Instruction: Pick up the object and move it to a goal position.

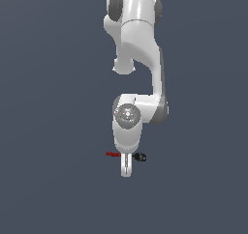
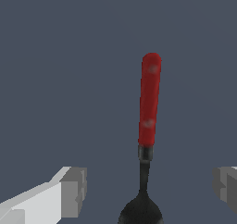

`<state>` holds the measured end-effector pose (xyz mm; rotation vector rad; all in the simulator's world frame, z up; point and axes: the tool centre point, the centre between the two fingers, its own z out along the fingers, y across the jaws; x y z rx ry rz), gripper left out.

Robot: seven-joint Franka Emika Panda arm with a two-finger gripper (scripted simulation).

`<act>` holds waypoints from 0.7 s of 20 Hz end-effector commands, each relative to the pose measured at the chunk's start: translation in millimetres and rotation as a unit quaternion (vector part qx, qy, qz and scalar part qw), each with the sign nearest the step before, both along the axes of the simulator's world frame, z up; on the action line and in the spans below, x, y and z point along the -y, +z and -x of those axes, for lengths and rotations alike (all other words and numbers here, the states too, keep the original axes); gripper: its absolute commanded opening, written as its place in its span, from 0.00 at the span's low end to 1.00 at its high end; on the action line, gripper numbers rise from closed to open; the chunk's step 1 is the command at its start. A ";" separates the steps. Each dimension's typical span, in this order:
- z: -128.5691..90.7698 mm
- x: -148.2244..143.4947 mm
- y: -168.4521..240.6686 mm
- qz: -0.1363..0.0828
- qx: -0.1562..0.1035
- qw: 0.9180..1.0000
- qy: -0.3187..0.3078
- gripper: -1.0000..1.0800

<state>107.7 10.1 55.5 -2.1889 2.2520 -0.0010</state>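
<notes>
The object is a small spoon with a red handle, a thin dark shaft and a black bowl. It lies on the flat grey surface. In the exterior view its red end sticks out to the left of the hand and its black bowl to the right. My gripper is open, with one finger on each side of the shaft and well apart from it. In the exterior view the gripper points down over the spoon's middle, which the hand hides.
The white arm rises behind the gripper in the exterior view. The plain grey surface spreads all around; no other object shows.
</notes>
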 end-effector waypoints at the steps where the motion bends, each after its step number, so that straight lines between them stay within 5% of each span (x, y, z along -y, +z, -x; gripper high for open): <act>1: 0.7 0.1 -9.3 0.000 -0.001 1.000 0.000 0.96; 13: 0.2 0.2 -45.0 0.000 -0.001 1.000 -0.002 0.96; 14: 0.2 0.2 -45.0 0.000 -0.001 1.000 -0.002 0.00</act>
